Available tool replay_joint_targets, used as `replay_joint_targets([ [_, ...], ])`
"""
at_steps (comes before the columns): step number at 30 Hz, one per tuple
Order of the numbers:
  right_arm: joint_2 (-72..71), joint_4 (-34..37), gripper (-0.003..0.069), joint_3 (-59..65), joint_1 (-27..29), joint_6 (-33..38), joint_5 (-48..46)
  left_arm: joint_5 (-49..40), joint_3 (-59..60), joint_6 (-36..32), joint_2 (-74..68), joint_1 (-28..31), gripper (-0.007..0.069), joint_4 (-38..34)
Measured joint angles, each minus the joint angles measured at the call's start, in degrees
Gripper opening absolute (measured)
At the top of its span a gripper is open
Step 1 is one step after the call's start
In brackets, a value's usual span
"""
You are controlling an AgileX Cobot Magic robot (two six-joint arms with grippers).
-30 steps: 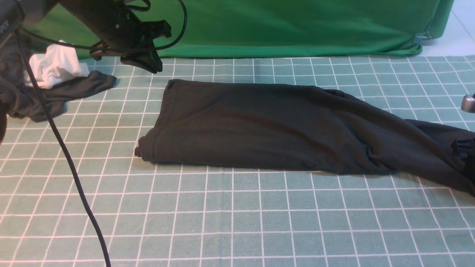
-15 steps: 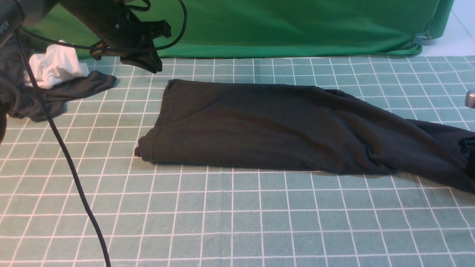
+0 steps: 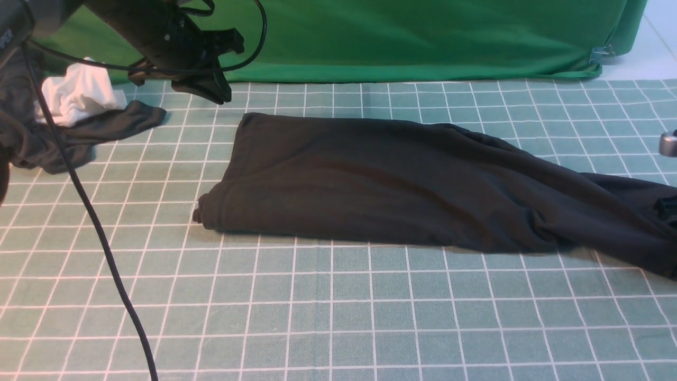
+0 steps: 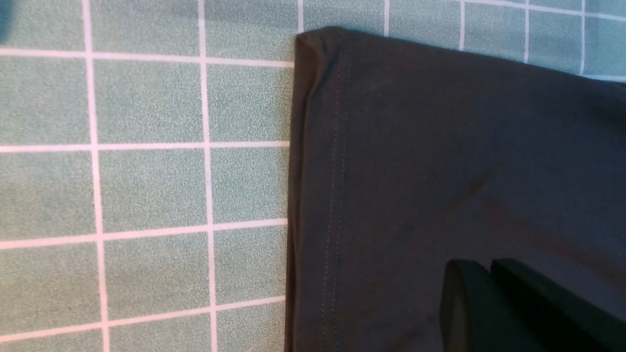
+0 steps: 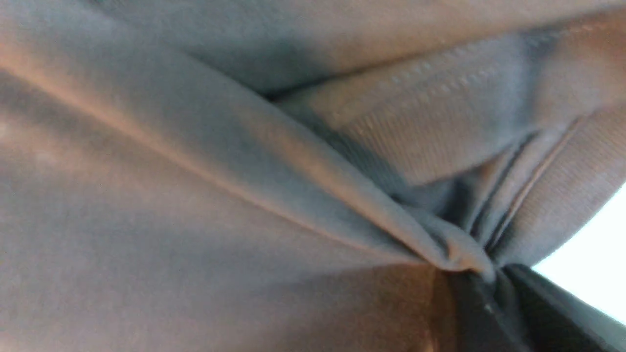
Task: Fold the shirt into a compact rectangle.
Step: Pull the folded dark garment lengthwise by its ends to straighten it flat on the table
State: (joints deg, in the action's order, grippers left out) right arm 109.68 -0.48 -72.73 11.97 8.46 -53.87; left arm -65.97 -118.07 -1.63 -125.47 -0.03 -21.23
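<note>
At the far left of the counter [image 3: 338, 317] lies a dark grey garment [image 3: 79, 138], crumpled, with a small white cloth [image 3: 79, 94] resting on it; a black cable [image 3: 106, 254] runs down in front of them to the near edge. Just to the right of these, the left tool [image 3: 214, 91] hangs in the air over the back part of the counter, near the far left corner of the shirt [image 3: 381, 180]; in the left wrist view the two fingers of the left tool [image 4: 490, 266] stand pressed together with nothing between them, and under them shows the stitched hem corner of the shirt [image 4: 440, 146]. The shirt lies in the middle of the counter as a long black band, flat on its left part and wrinkled toward the right, where it reaches the right edge of the front view; no print shows on this side. There the right tool [image 3: 667, 207] is only partly in view; in the right wrist view its fingers [image 5: 489, 281] are clamped on a gathered pinch of the shirt [image 5: 244, 161]. Behind all stands a green curtain [image 3: 423, 37].
</note>
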Motion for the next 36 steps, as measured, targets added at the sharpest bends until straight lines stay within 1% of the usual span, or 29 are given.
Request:
replay_joint_targets([
  [2, -1.07, -1.35, 0.0076, -1.57, 0.00, -0.06, -1.89, 0.00, 0.00, 0.00, 0.00, 0.00, 0.0013, 0.00],
  [5, -1.86, -1.88, 0.0078, -2.17, 0.00, -0.12, -2.21, 0.00, 0.00, 0.00, 0.00, 0.00, 0.0013, 0.00],
  [9, -1.90, -2.23, 0.0108, -2.17, 0.00, -0.26, -1.79, 0.00, 0.00, 0.00, 0.00, 0.00, 0.0013, 0.00],
  [13, -1.90, -2.98, 0.0113, -2.17, 0.00, -0.26, 0.90, 0.00, 0.00, -0.17, 0.00, 0.00, 0.0013, 0.00],
  [14, -1.90, -3.22, 0.0091, -2.17, 0.00, -0.26, 2.30, 0.00, 0.00, -0.33, 0.00, 0.00, 0.0013, 0.00],
  [16, -1.90, -3.47, 0.0073, -2.17, 0.00, -0.26, 3.60, 0.00, 0.00, -0.40, 0.00, 0.00, 0.0013, 0.00],
  [21, -1.90, -4.29, 0.0073, -2.17, 0.00, -0.26, 6.86, -0.05, 0.00, -0.42, 0.00, 0.00, 0.0013, 0.00],
  [27, -1.62, -4.75, 0.0073, -2.17, 0.00, -0.26, 14.92, -0.05, 0.00, -0.46, 0.00, 0.00, 0.0013, 0.00],
  [30, -0.76, -5.18, 0.0089, -2.17, 0.00, -0.26, 17.12, -0.05, 0.00, -0.46, 0.00, 0.00, 0.0013, 0.26],
  [33, 1.07, -7.38, 0.0169, -2.17, 0.00, -2.55, 17.70, -0.26, 0.00, -0.46, 0.00, 0.00, 0.0013, 0.84],
  [34, 1.60, -8.99, 0.0220, -2.17, 0.00, -4.83, 17.85, -0.37, 0.00, -0.46, 0.00, 0.00, 0.0013, 0.96],
  [35, 2.00, -11.72, 0.0288, -2.11, 0.00, -8.46, 18.16, -0.59, 0.00, -0.46, 0.00, 0.00, 0.0013, 1.14],
  [36, 2.16, -13.94, 0.0332, -2.11, 0.00, -10.57, 18.43, -0.75, 0.00, -0.46, 0.00, 0.00, 0.0013, 1.25],
])
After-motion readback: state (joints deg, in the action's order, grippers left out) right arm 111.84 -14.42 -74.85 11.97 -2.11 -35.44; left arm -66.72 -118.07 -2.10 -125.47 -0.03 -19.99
